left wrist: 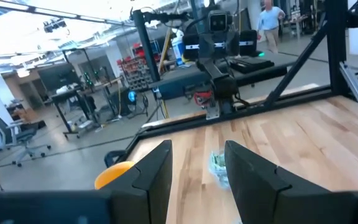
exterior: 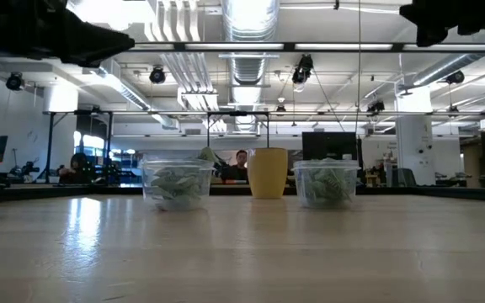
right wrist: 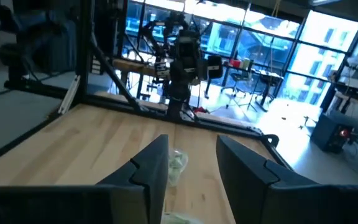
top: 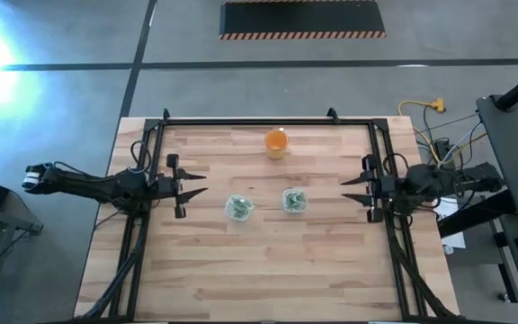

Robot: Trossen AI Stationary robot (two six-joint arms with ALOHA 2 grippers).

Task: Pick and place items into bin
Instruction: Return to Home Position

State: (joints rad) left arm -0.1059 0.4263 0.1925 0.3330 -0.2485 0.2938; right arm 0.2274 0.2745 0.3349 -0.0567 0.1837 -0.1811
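Observation:
Two clear plastic tubs serve as bins and stand on the wooden table, one left of centre [top: 238, 207] and one right of centre [top: 294, 200]. Each holds pale green wrinkly items [exterior: 175, 183] [exterior: 325, 185]. My left gripper [top: 196, 191] hovers open near the table's left side, pointing level at the left tub [left wrist: 218, 165], well short of it. My right gripper [top: 349, 187] hovers open near the right side, pointing level at the right tub [right wrist: 177, 163]. Nothing lies between either pair of fingers.
An orange cup [top: 276, 142] stands upright toward the table's far edge, behind the gap between the tubs. A black frame [top: 268, 121] runs along the table's far, left and right edges. Bare wood lies in front of the tubs toward the near edge.

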